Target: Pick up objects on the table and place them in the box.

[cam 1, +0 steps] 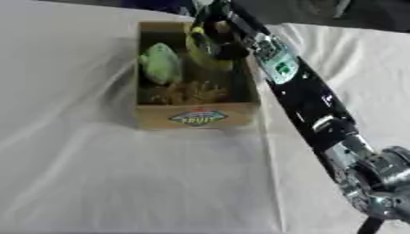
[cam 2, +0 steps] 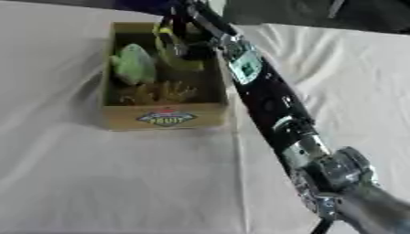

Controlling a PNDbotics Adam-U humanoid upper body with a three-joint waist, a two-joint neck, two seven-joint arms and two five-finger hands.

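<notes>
Cardboard is what you are working over: the box (cam 1: 196,116), with a fruit label on its near wall, is sitting on the white tablecloth (cam 1: 120,183), and your right arm is reaching across from the lower right so that the right hand (cam 1: 214,34) is hanging above the box's far side. It is curling round a yellow object (cam 1: 202,55), which is sitting partly down inside the box near the middle. That reads as the placing step, close to its end.

A pale green rounded item (cam 1: 160,63) is lying in the left half already, with a tangle of brownish material (cam 1: 188,93) nearer the front wall.

The next move is calling for you to let the fingers spread and release the yellow object, then lift the hand straight up so it clears the rim without dragging the box. The forearm is running just beside the right wall, so watch that it is not nudging the cardboard. The left hand is not showing in either view.
</notes>
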